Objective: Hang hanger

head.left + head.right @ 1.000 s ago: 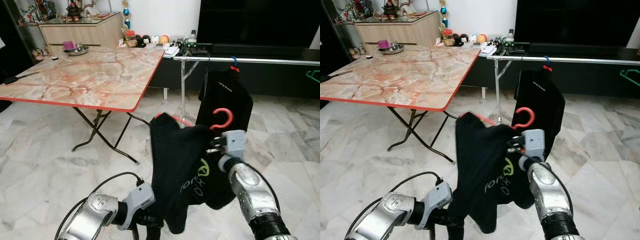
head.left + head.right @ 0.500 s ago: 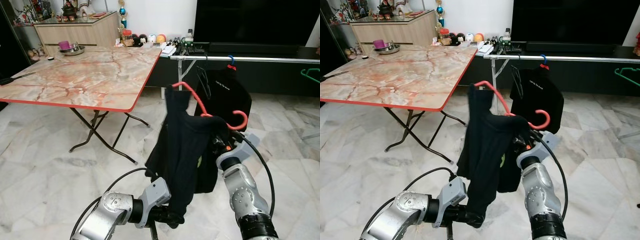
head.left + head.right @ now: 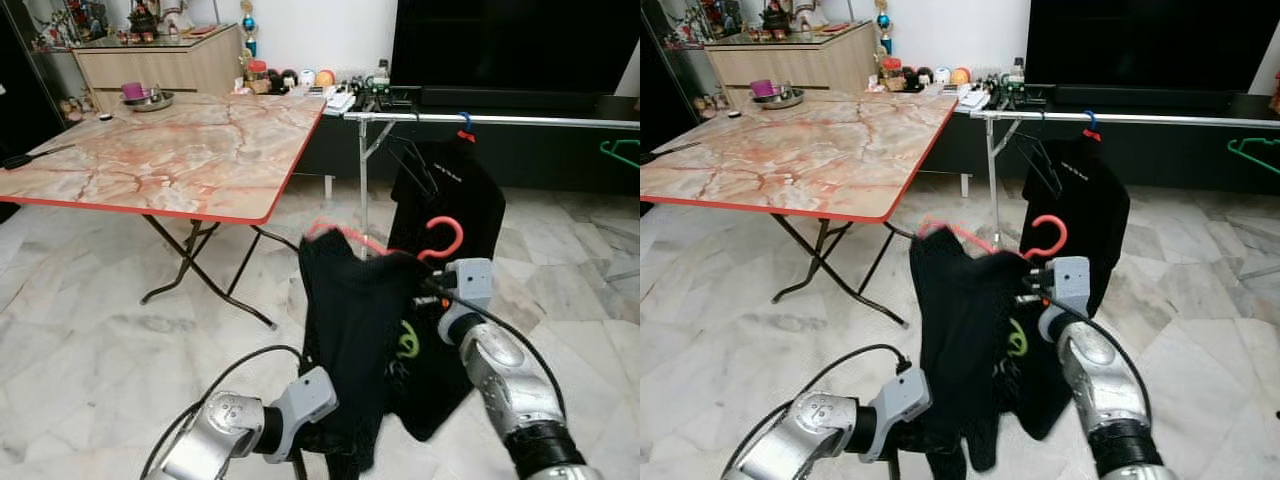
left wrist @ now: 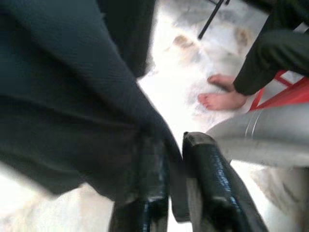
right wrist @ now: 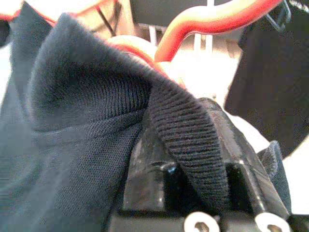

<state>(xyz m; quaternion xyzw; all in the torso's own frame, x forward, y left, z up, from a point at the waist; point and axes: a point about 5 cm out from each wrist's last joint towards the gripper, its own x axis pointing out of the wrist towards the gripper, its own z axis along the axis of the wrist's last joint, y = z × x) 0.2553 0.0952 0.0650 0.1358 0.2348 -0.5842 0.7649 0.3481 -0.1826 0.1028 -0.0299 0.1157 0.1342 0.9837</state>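
Between my two arms, over the marble floor, the black shirt drooped from the red hanger, which sat well short of the steel clothes rail further ahead. My right gripper was at the shirt's collar just under the hanger's hook, and through the right wrist camera its fingers sat on either side of a ribbed fold of the collar, pinching it, with the red hanger curving just above. Whether they also caught the hanger's neck under the cloth I could not tell, as the fabric covered it. My left gripper was low, at the shirt's bottom edge; its fingers were pressed nearly together with a strip of black hem nipped between them. That same wrist camera showed a person's bare foot on the floor beyond. On the rail a second black garment hung from a blue-hooked hanger, with an empty black hanger beside it and a green hanger far along. To my left stood the folding table, its marbled tabletop edged in red.
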